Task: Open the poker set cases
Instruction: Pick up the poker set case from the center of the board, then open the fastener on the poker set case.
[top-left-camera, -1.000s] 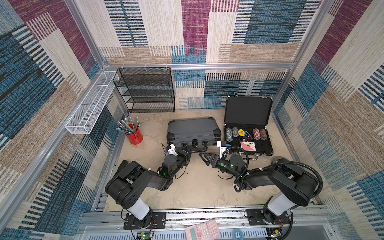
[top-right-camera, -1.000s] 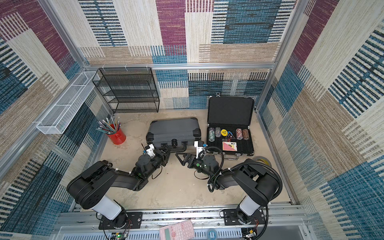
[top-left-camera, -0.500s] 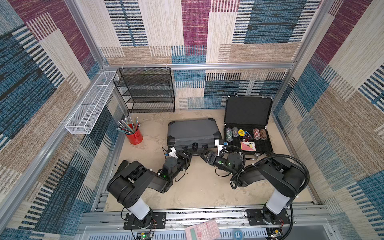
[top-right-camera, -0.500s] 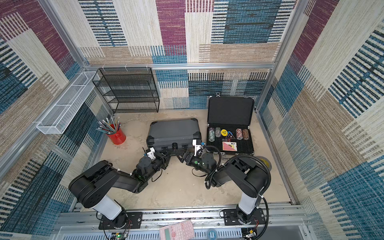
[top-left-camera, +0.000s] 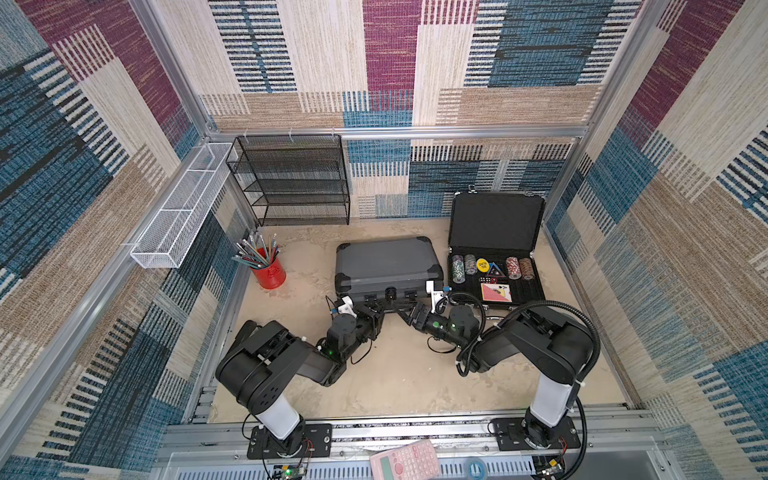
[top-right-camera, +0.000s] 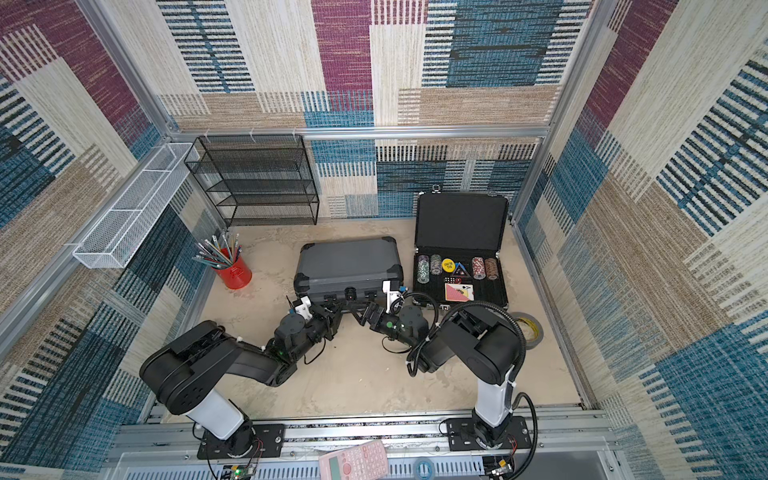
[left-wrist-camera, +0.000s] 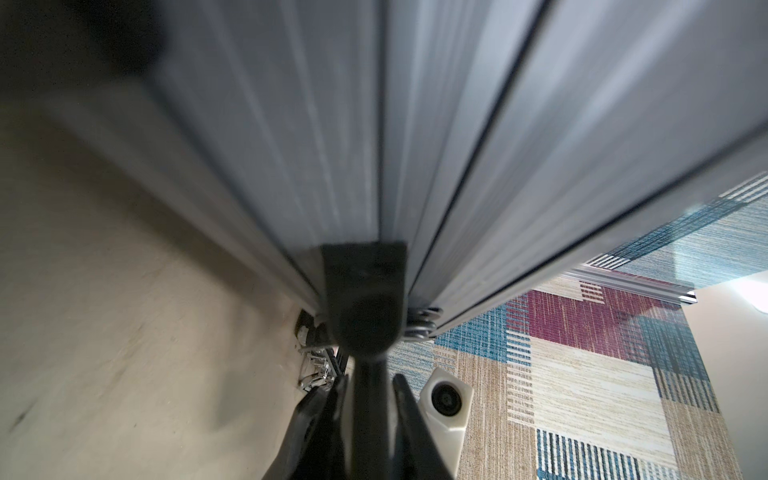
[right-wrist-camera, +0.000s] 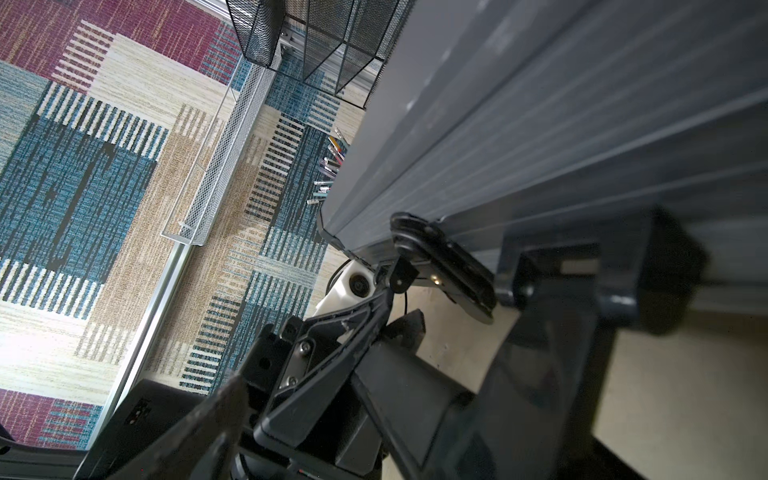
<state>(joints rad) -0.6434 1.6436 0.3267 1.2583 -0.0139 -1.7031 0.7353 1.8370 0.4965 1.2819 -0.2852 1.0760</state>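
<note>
grey case (top-left-camera: 388, 266) front partly hidden, blurred

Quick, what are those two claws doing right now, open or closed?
Left gripper: closed, at the grey case's front.
Right gripper: open, holding nothing.

grey case (left-wrist-camera: 457, 124): blurred, cropped in left wrist view | left gripper (top-left-camera: 374, 308) at its front: contact too small to tell | tape roll (top-right-camera: 536, 336) right of grey case: partly behind right arm (top-right-camera: 478, 345)
</note>
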